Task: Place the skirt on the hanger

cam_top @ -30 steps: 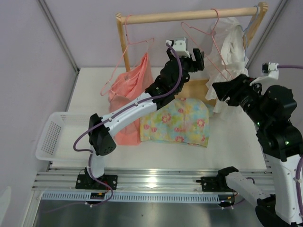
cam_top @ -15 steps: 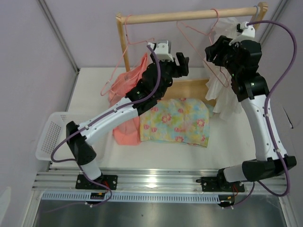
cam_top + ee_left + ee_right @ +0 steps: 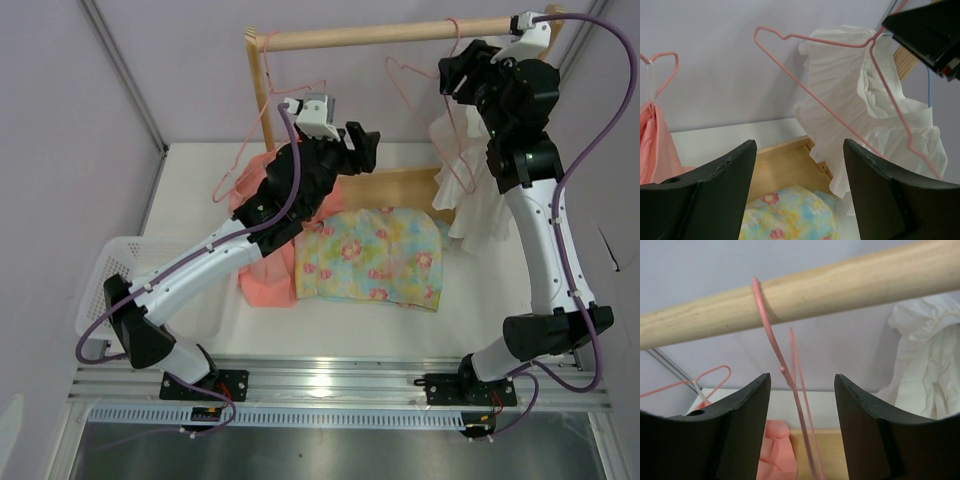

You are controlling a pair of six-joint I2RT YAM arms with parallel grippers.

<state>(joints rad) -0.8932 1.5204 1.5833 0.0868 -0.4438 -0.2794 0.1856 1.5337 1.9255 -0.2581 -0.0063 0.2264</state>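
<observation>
The floral skirt [image 3: 370,255] lies flat on the white table, and its top edge shows low in the left wrist view [image 3: 790,215]. The empty pale-pink hanger [image 3: 425,105] hangs from the wooden rod [image 3: 370,35]. Its wire [image 3: 815,102] crosses in front of the white garment. My right gripper [image 3: 452,72] is up at the rod and open. The hanger's hook and neck [image 3: 775,345] run down between its fingers [image 3: 740,430], touching neither. My left gripper [image 3: 362,148] is open and empty [image 3: 799,150], raised above the skirt's far edge and facing the hanger.
A salmon garment [image 3: 270,200] hangs on another pink hanger at the rod's left end. A white ruffled garment [image 3: 480,190] hangs at the right, on a light-blue hanger. The rack's wooden base [image 3: 400,185] lies behind the skirt. A white basket [image 3: 110,285] stands at the left.
The right arm has swung up from low on the right to the rod, closing in on the hanger's hook. The left arm has drawn back to the left, away from the hanger.
</observation>
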